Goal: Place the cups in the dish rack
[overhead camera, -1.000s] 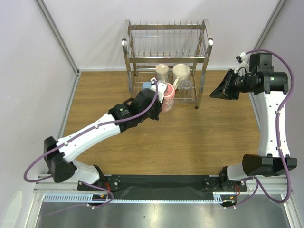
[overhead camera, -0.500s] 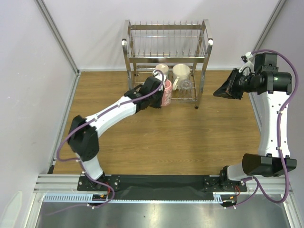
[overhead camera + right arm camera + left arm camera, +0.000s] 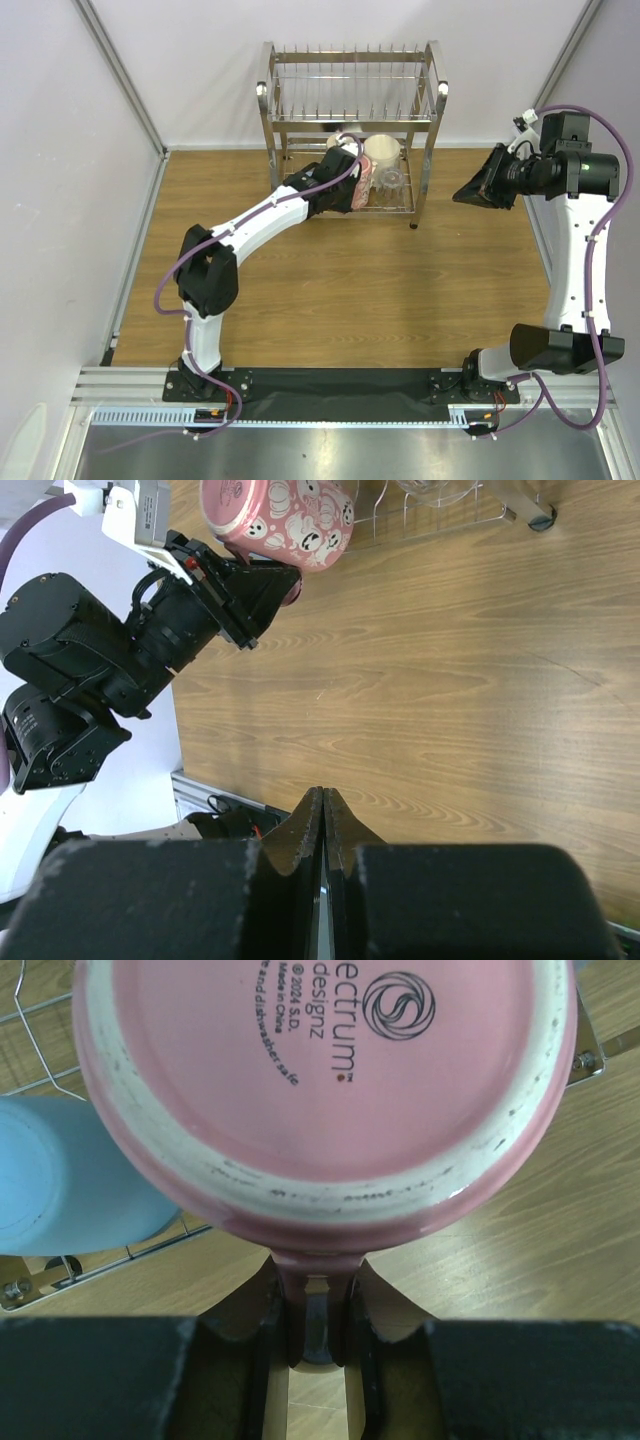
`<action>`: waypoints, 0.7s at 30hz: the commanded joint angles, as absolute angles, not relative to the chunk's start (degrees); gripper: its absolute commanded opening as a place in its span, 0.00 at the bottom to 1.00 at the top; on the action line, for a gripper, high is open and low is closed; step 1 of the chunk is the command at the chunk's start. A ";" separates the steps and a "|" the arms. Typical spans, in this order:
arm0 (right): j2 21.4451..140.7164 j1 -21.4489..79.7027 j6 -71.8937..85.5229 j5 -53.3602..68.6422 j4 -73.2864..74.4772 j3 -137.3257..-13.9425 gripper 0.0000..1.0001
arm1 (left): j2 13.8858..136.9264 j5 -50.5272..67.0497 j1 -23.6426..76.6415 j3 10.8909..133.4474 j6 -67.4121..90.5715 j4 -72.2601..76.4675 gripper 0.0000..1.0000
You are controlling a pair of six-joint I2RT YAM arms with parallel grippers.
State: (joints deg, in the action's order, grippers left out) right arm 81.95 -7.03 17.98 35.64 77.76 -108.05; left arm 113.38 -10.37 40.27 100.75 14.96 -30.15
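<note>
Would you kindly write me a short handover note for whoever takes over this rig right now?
The left gripper is shut on the handle of the pink mug, held upside down at the front of the shiny steel wire dish rack, lower tier.
The right gripper is shut and empty above the wooden table, off to the right.
In the lower tier: light blue cup, cream mug, clear glass tumbler; a second cream mug is mostly hidden behind the left arm.
Done: those four loaded.
Left: set the pink mug in and release.
</note>
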 commanded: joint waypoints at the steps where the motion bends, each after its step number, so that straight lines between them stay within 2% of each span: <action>1: 80.16 -7.38 18.11 36.47 86.84 -109.69 0.05 | 112.76 -12.39 40.08 105.47 14.50 -24.87 0.00; 21: 80.25 -7.47 18.37 36.21 86.84 -109.42 0.05 | 117.16 -12.65 36.91 109.77 13.27 -24.35 0.00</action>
